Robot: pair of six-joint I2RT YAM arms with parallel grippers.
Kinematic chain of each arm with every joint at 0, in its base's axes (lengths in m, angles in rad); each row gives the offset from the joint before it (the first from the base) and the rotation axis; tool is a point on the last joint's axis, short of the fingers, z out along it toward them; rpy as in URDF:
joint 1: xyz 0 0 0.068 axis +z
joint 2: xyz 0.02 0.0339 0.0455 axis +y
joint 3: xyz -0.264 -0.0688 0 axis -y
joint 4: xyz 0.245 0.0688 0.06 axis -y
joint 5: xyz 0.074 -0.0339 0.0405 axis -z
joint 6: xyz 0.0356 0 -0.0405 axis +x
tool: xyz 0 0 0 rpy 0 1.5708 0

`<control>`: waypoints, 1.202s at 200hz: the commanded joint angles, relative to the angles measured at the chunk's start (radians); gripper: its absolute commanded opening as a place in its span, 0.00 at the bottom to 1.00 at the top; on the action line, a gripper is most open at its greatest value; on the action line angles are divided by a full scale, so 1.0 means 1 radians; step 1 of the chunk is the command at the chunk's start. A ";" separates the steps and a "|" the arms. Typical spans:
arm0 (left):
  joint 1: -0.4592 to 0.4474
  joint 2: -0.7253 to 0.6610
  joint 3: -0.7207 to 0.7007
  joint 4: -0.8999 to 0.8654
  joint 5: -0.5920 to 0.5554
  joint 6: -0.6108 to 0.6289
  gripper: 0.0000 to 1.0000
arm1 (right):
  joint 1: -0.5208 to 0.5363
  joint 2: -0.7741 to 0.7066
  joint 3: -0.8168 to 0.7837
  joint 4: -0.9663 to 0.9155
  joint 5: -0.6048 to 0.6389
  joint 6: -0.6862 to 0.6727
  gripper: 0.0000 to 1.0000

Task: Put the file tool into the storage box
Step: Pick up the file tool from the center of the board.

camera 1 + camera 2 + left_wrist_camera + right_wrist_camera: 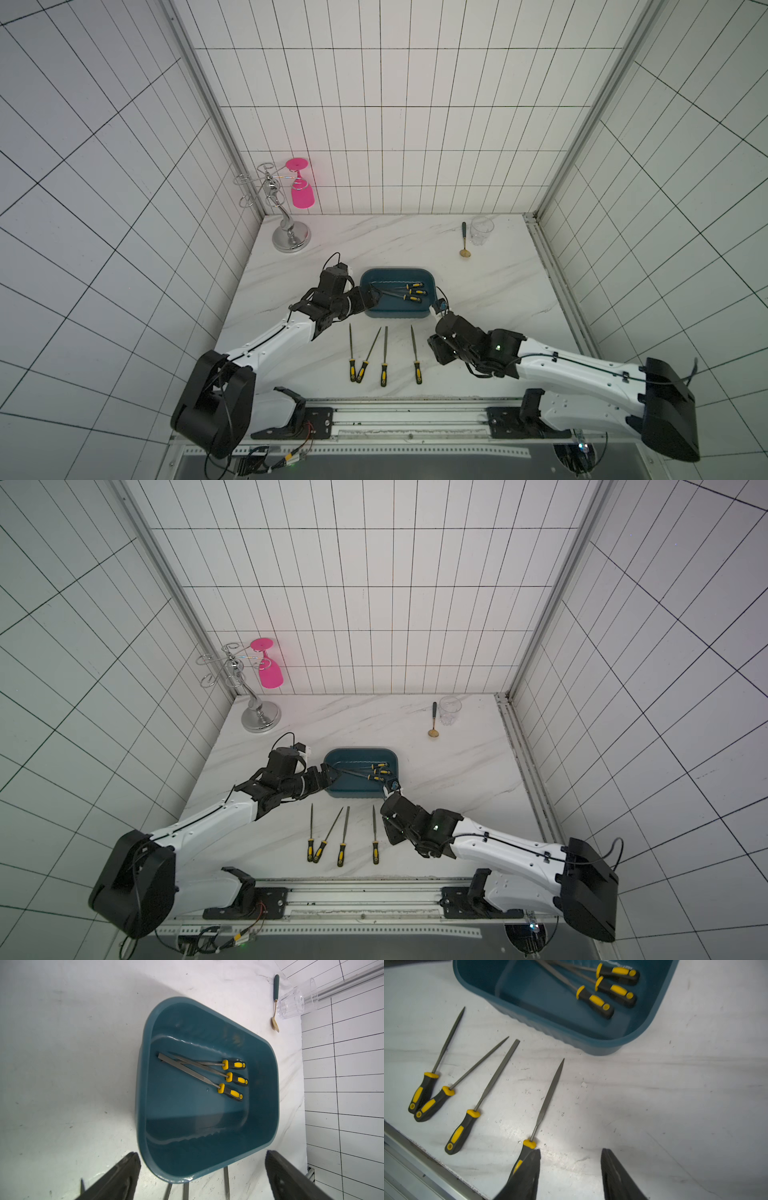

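File just beside right claw, part-open, empty | left claw wide over storage box | spoon by cup, rack well apart

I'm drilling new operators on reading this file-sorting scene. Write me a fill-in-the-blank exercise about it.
1. Inside the storage box lie ___ files.
2. On the table, ___ loose files lie outside the box.
3. Beside the clear cup lies a ___.
4. The glass hanging upside down on the rack is ___.
Missing words: three; four; spoon; pink.
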 commanded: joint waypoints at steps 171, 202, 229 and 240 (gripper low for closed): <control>0.038 -0.313 -0.041 -0.154 -0.148 0.057 0.98 | 0.269 0.445 0.215 -0.122 0.140 0.216 0.51; 0.040 -0.305 -0.052 -0.151 -0.151 0.058 0.98 | 0.269 0.423 0.171 -0.136 0.147 0.241 0.51; 0.040 -0.294 -0.052 -0.146 -0.141 0.058 0.98 | 0.265 0.362 0.103 -0.145 0.165 0.259 0.52; 0.041 -0.287 -0.051 -0.143 -0.136 0.057 0.98 | 0.258 0.339 0.077 -0.148 0.169 0.267 0.52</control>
